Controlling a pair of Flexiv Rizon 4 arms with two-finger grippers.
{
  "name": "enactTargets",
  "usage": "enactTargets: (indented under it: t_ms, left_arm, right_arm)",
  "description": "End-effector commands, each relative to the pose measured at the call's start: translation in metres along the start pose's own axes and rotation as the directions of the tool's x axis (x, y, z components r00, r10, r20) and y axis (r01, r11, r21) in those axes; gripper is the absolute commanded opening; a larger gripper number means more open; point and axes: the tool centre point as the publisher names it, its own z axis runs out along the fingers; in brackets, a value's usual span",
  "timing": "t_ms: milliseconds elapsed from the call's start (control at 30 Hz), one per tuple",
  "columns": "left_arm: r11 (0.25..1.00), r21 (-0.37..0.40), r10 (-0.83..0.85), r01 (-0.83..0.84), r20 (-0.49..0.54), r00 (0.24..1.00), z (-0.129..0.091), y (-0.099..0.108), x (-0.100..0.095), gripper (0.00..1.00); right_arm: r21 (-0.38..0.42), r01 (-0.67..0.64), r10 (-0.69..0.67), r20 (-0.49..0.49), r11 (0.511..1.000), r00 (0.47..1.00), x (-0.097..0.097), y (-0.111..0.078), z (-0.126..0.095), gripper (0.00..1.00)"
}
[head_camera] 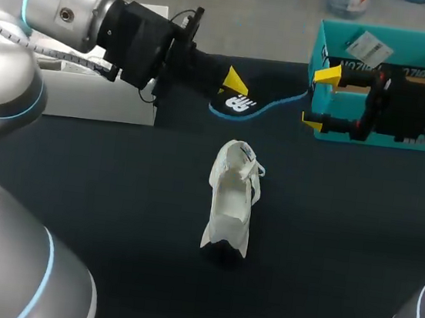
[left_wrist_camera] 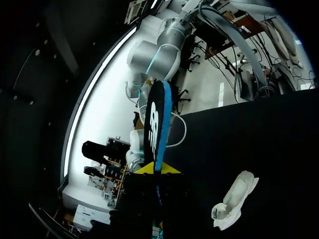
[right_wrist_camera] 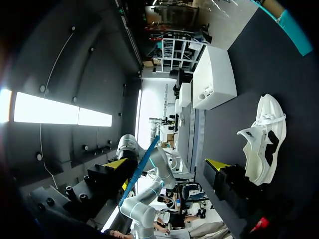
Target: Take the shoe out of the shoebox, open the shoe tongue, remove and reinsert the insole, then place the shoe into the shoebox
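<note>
Nearest you, the white shoe [head_camera: 232, 200] sits on its sole in the middle of the bench [head_camera: 100, 192], mouth gaping upward. It looks light and soft-walled, so I judge it will slide or tip if you press into it with only 1 tool. Pin it by the heel or the stiffer sole edge. Beyond it, your left tool [head_camera: 234, 82] is clamped on 1 end of the insole [head_camera: 238, 104], a thin dark sheet with a blue rim. It is probably floppy, so expect the free end to sag and lead with that end when you feed it in. Your right tool [head_camera: 321, 99] hangs with its 2 fingers spread and holds nothing, just in front of the teal shoebox [head_camera: 320, 44] at the far right. A white box [head_camera: 103, 99] lies far left beneath the left arm. The shoe stands well apart from both boxes, which leaves both tools room to come down beside it.
</note>
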Motion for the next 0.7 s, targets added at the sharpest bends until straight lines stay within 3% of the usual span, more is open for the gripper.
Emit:
enactTargets:
  t_ms: [33,367,700]
  left_arm:
    - [0.996,-0.062,0.066,-0.065,0.006,0.998,0.009,-0.002,0.023,0.00]
    - [0.897,-0.261,0.370,-0.358,-0.004,0.929,0.024,0.036,0.048,0.00]
    - [0.886,-0.372,0.311,-0.277,0.034,0.950,0.054,0.065,0.045,0.00]
  right_arm:
    - [0.000,0.000,0.000,0.002,1.000,1.000,0.000,0.000,0.001,1.00]
    - [0.000,0.000,0.000,0.002,1.000,1.000,0.000,0.000,0.001,1.00]
    - [-0.007,0.000,0.000,-0.002,1.000,1.000,-0.001,0.001,0.002,1.00]
